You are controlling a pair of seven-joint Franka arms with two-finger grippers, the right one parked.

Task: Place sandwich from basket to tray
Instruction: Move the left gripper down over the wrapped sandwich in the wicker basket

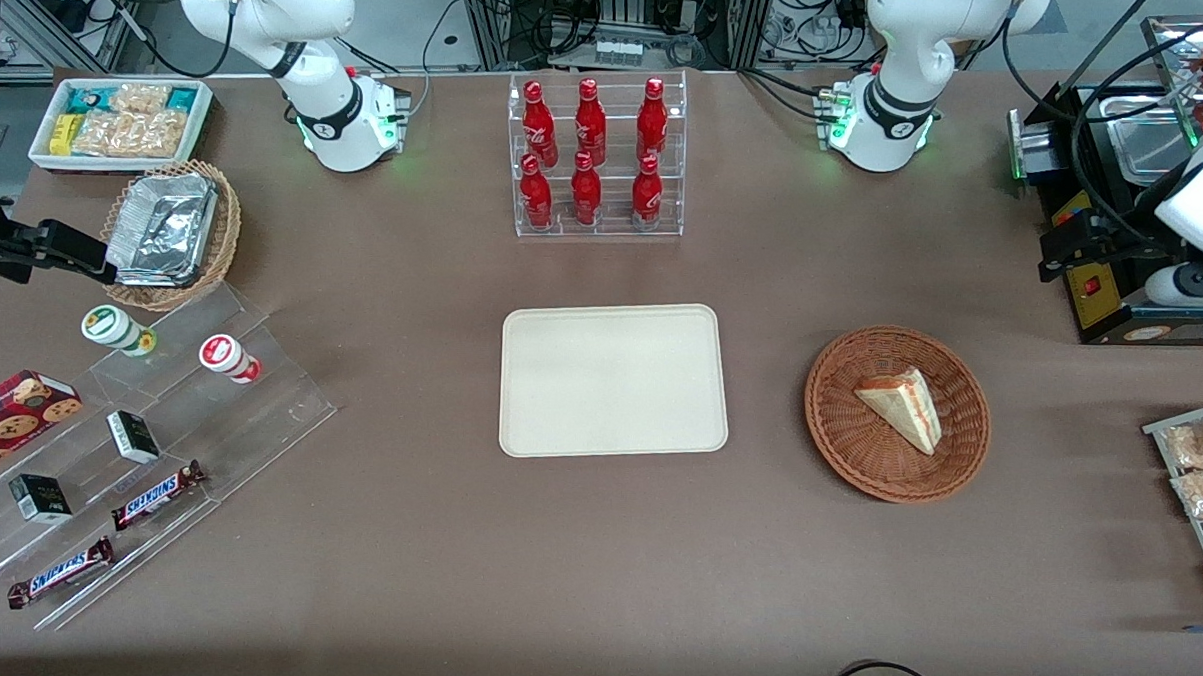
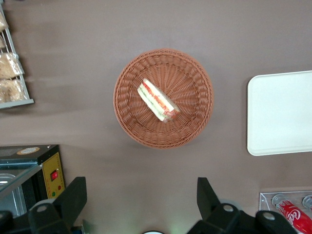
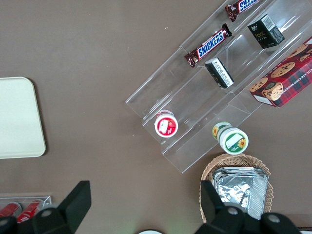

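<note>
Overhead, one hand (image 2: 141, 207) spread wide above one basket (image 2: 195, 126) with one sandwich (image 2: 158, 101); one bare tray (image 2: 280, 114) beside.

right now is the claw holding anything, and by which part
Nothing is held. The claw is open and empty, up above the table, while the sandwich lies untouched in the basket.

End effector (image 2: 141, 204) aloft, fingers spread.
</note>
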